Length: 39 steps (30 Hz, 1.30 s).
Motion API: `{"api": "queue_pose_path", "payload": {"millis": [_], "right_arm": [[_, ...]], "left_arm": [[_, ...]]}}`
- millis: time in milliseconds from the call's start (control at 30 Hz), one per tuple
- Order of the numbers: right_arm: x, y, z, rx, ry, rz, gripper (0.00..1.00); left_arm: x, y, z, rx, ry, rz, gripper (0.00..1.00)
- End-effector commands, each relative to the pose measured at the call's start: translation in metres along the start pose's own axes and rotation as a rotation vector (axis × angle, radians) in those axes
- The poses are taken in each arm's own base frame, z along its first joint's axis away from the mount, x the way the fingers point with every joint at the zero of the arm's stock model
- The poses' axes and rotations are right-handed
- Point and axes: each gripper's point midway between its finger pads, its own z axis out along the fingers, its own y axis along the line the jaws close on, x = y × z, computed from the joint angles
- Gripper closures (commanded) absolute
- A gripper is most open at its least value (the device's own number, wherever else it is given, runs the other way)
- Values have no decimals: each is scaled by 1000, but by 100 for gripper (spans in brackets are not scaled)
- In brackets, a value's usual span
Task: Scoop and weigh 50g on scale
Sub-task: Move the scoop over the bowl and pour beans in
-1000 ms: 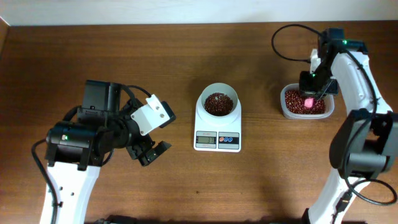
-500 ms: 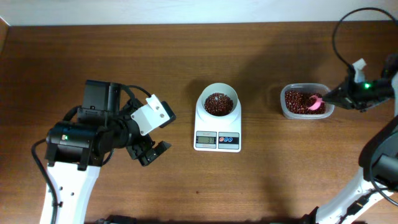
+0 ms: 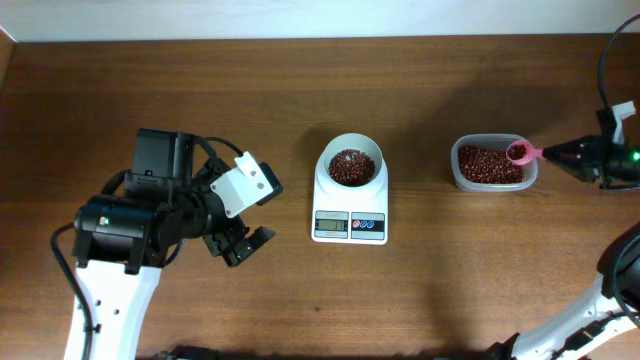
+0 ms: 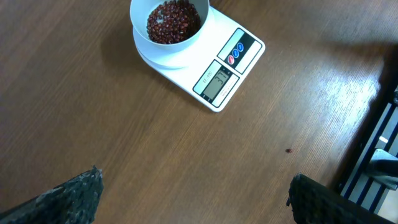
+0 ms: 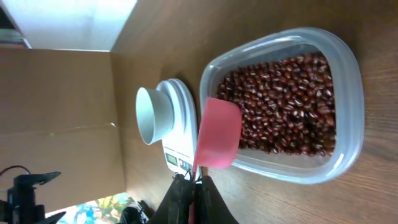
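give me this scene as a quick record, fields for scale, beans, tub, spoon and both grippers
scale: white, white bowl on its platform, display showing a number
beans: a heap in the bowl, many more in the tub
tub: clear plastic, right of the scale, apart from it
spoon: pink, over the tub's right edge, loaded with beans
left gripper: open, empty, left of the scale
right gripper: shut on the spoon's handle

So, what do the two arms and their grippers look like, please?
The left arm and right arm have white links, black joints and black cables. The left gripper is black beside a white block, its fingers dark and speckled. The right gripper is black, with a green light behind.
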Motion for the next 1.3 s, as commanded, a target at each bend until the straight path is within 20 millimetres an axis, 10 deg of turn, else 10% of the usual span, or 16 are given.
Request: {"api": "queue_pose_path", "payload": {"millis": [0, 167, 467, 700, 1267], "right_arm": [[-4, 18, 7, -76, -19, -26, 96], [5, 74, 63, -207, 87, -106, 96], [78, 166, 180, -339, 393, -352, 96], [92, 134, 220, -52, 492, -532, 96], [91, 164, 240, 303, 512, -756, 96]], "left_arm": [[-4, 0, -4, 1, -20, 16, 1], [-4, 0, -4, 1, -20, 16, 1], [-4, 0, -4, 1, -20, 16, 1], [-5, 0, -4, 1, -20, 16, 1], [-5, 0, -4, 1, -20, 16, 1]]}}
